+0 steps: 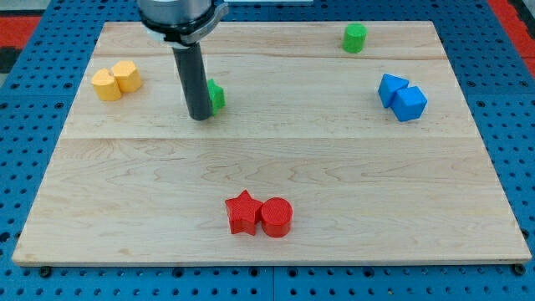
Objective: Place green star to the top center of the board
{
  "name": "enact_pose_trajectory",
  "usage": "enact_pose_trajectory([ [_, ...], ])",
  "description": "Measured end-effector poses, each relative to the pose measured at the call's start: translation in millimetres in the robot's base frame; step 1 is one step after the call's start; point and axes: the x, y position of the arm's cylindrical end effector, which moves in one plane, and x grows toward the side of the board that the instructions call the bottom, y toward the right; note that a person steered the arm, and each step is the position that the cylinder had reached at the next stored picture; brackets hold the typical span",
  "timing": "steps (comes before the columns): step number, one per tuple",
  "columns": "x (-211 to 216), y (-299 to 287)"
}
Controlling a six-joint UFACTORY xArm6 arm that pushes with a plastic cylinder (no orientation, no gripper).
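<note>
Setting: a pale wooden board (pixel 276 167) laid on blue perforated table (pixel 518 125), with red matting at the far corners. Item one, my tip (pixel 201 117): we carry no fingers, only a straight dark rod, its end planted on the board and pressed against the green star (pixel 216 96), which shows only as a sliver past the rod's right edge. The star lies left of centre in the board's upper half; the tip sits at about its seven o'clock, a placing we judge fit for shoving it toward one o'clock, where the top centre lies. Item two: two yellow blocks (pixel 115 80), touching, well off at the star's nine o'clock and behind the line of push. Item three: a green cylinder (pixel 354 38) near the top edge, at roughly two o'clock from the star; it lies right of the top centre and, we judge, would only obstruct if the push overran. Item four: two blue blocks (pixel 402 96), touching, at three o'clock, well apart. Item five: a red star (pixel 243 212) touching a red cylinder (pixel 277 216), at five o'clock near the bottom edge. Nothing stands between star and goal.
</note>
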Motion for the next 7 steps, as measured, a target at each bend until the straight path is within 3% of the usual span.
enact_pose_trajectory([
  [4,-157,40],
  [6,-195,-9],
  [7,-198,17],
])
